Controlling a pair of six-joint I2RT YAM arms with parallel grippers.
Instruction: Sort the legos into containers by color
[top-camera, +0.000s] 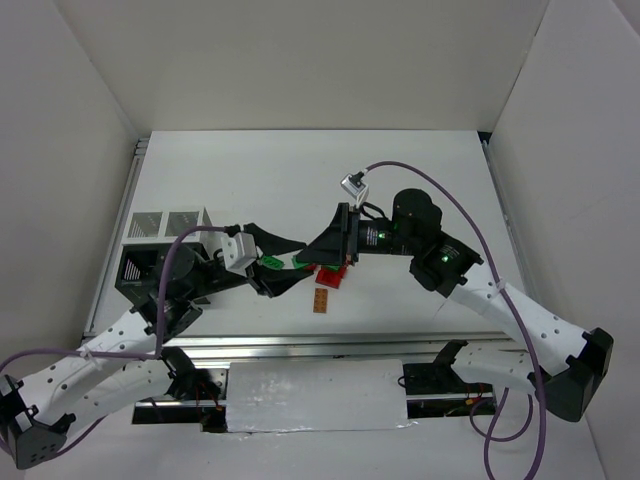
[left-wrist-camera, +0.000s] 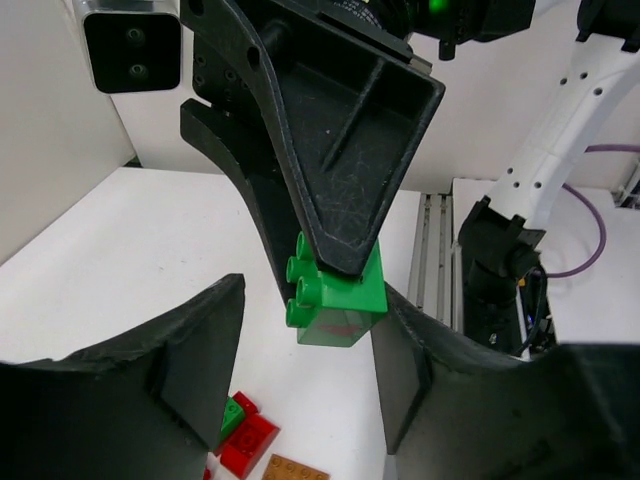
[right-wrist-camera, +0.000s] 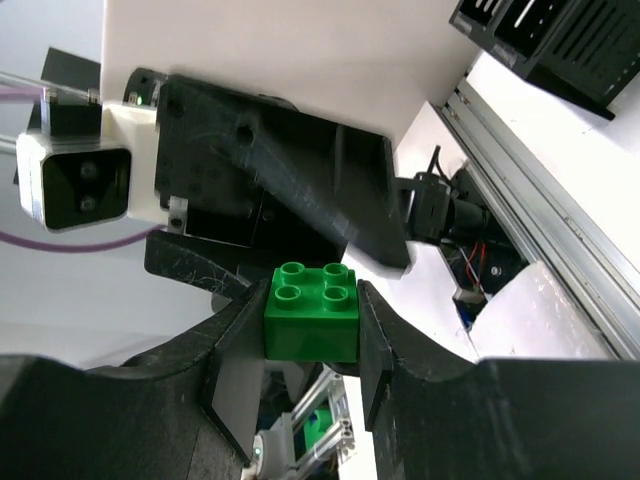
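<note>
My right gripper (right-wrist-camera: 310, 322) is shut on a green 2x2 lego (right-wrist-camera: 311, 311) and holds it above the table. In the left wrist view that green lego (left-wrist-camera: 338, 300) hangs between the spread jaws of my left gripper (left-wrist-camera: 310, 365), close to its right finger (left-wrist-camera: 440, 380). The left gripper is open and empty. In the top view both grippers meet mid-table around the green lego (top-camera: 270, 262). Red legos (top-camera: 332, 277) with a small green one and an orange-brown plate (top-camera: 320, 301) lie on the table below. White containers (top-camera: 165, 225) and black containers (top-camera: 140, 268) stand at the left.
The red legos (left-wrist-camera: 245, 440) and the orange-brown plate (left-wrist-camera: 295, 468) lie below, just past the tips of my left gripper. Black containers (right-wrist-camera: 560, 40) show at the top right of the right wrist view. A metal rail (top-camera: 300, 345) runs along the table's near edge. White walls enclose the table.
</note>
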